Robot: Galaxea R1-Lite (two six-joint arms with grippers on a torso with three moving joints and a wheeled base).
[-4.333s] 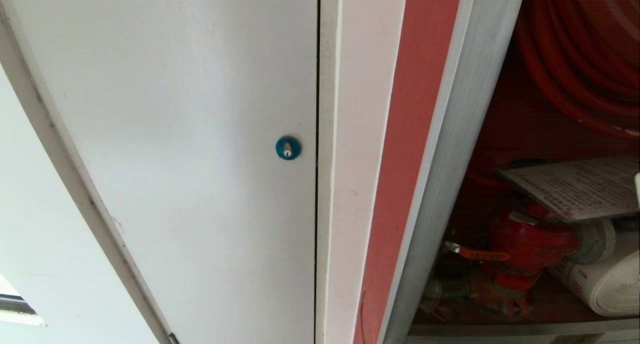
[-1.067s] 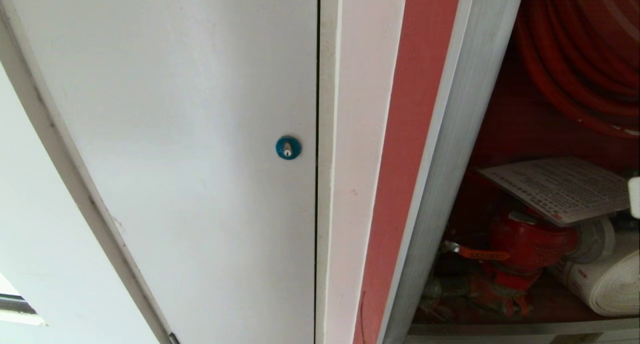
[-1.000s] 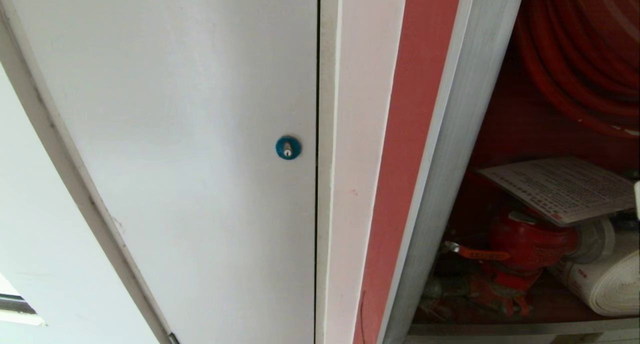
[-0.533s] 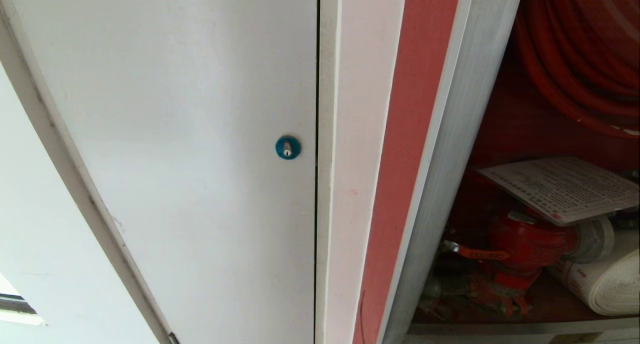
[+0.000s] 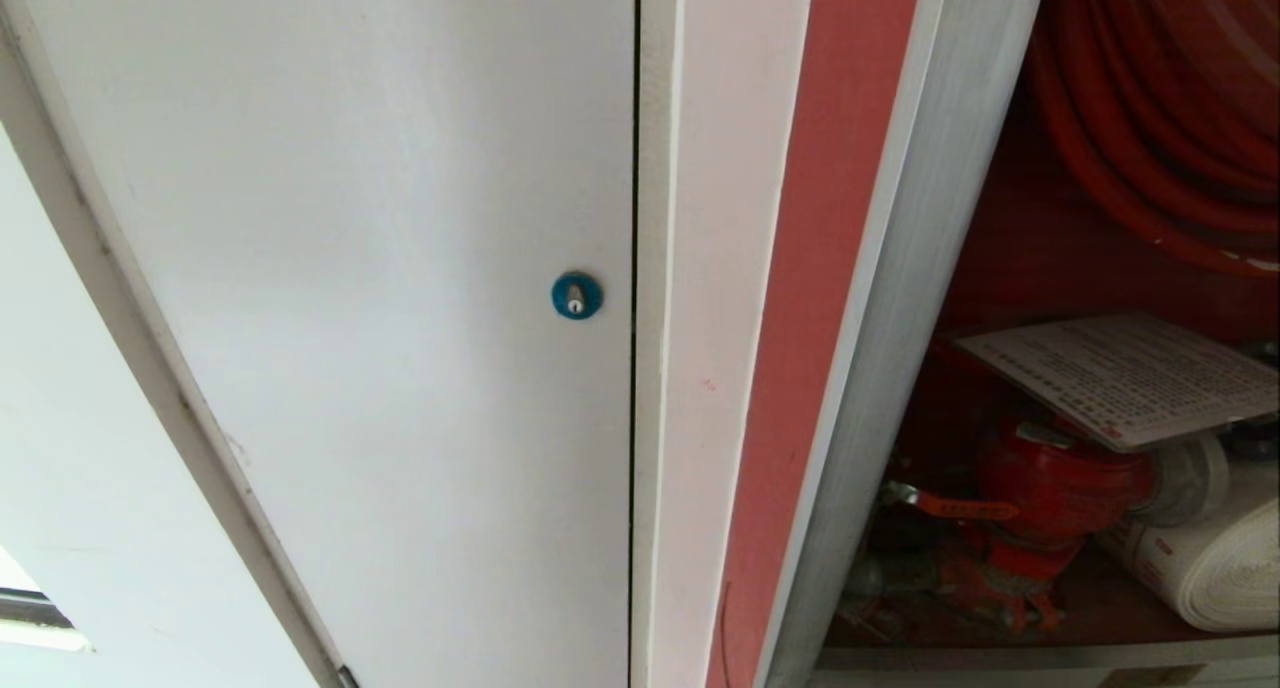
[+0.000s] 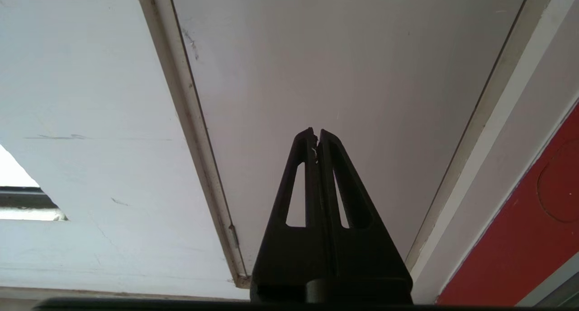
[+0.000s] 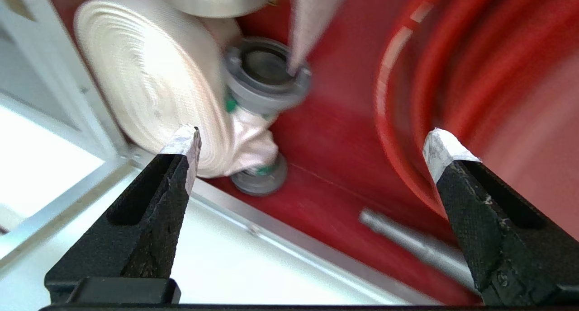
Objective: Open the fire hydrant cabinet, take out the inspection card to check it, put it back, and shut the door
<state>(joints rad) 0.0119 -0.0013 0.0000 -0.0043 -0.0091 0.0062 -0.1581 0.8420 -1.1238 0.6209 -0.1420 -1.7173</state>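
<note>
One inspection card (image 5: 1125, 378) lies at the head view's right edge atop the red valve (image 5: 1060, 488) inside the fire hydrant cabinet (image 5: 880, 298), put back where it belongs, so the right claw (image 7: 312, 141) is spread empty and the left claw (image 6: 316, 137) clenched.

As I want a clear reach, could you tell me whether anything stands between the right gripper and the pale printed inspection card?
Nothing visible does. The pale printed inspection card lies uncovered atop the red valve in the open aluminium-framed cabinet; the right gripper, jaws open, faces the white rolled hose.
</note>
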